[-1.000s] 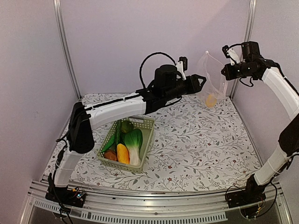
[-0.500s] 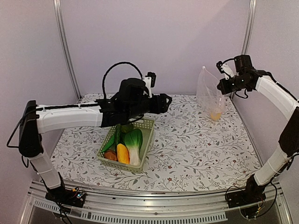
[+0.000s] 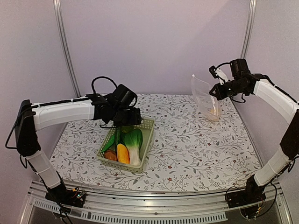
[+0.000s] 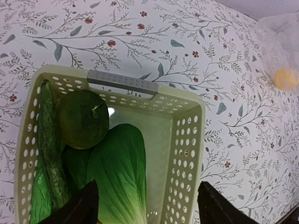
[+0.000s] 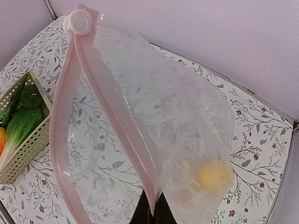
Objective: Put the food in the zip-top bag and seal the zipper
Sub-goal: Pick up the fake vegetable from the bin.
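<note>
Basket [image 3: 147,137], pale green and perforated, sits left of the table's [image 3: 201,149] middle. At its near end lie the reddish-brown round one [image 3: 110,155] and the orange-yellow piece [image 3: 122,153]. The bok choy [image 3: 134,141] and cucumber [image 4: 50,149] run lengthwise, with the lime [image 4: 83,119] at the far end. Above that end hovers the left gripper [image 4: 148,207], fingers spread wide and empty. Over the far right corner the right gripper [image 5: 152,210] pinches the zipper [image 5: 107,112] of the zip-top bag [image 3: 204,95] (mouth gaping), with one lemon [image 5: 212,176] at its bottom.
</note>
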### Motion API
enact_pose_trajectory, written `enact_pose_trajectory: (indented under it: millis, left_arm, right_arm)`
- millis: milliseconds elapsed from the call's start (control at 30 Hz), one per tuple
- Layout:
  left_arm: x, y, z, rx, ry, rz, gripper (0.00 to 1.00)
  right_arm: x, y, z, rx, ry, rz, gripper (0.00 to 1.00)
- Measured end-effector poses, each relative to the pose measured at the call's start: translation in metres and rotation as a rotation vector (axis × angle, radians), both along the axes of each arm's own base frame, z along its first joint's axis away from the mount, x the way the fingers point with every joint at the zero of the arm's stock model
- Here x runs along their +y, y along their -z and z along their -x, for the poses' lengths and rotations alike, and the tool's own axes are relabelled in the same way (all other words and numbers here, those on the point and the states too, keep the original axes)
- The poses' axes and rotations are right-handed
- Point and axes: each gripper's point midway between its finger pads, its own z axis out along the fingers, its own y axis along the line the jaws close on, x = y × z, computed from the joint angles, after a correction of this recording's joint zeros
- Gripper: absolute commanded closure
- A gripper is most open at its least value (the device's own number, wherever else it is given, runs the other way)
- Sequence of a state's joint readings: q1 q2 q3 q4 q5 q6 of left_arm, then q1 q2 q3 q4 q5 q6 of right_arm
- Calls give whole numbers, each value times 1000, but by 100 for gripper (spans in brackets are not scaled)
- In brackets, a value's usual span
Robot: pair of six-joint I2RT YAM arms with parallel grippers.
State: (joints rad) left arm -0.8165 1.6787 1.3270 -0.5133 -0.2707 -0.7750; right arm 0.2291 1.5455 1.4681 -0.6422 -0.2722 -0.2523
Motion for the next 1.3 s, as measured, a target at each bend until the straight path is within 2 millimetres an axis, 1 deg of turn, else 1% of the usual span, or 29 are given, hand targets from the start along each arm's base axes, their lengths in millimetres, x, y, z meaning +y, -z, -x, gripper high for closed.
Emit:
enact_pose_trajectory:
  millis: [133,300,400,567,767,833,967,1067,1133,1167,1200,1300]
  left_arm:
    - [7,34,-1,104,-26,-66,27]
    - [15,73,-9,213,-57,-184,26]
    - [13,87,-16,254,-62,-229,26]
    - [9,102,-24,308,-63,-284,26]
    - [9,124,-24,391,-52,-372,33]
    - [10,130,-22,413,-45,-398,39]
    - [12,140,-17,443,-21,-430,57]
    - [9,142,-15,451,-7,-429,66]
    - [8,141,-14,447,-2,-426,71]
    - [7,139,-15,442,1,-425,76]
    - [7,136,-15,437,-2,-420,83]
    - [7,119,-15,399,-2,-393,95]
  right_arm:
    - [5,-1,2,4,-20,-14,100]
    - [11,1,6,12,-44,-26,100]
    - [14,3,8,20,-55,-33,100]
    - [17,6,10,30,-68,-37,100]
    - [21,9,13,41,-83,-47,100]
    - [21,10,14,44,-86,-48,100]
    - [23,12,15,50,-94,-52,100]
    - [25,12,16,52,-100,-56,100]
    - [25,12,17,52,-101,-57,100]
    - [25,12,17,52,-101,-58,100]
    - [25,12,17,53,-101,-58,100]
    - [25,12,17,53,-103,-59,100]
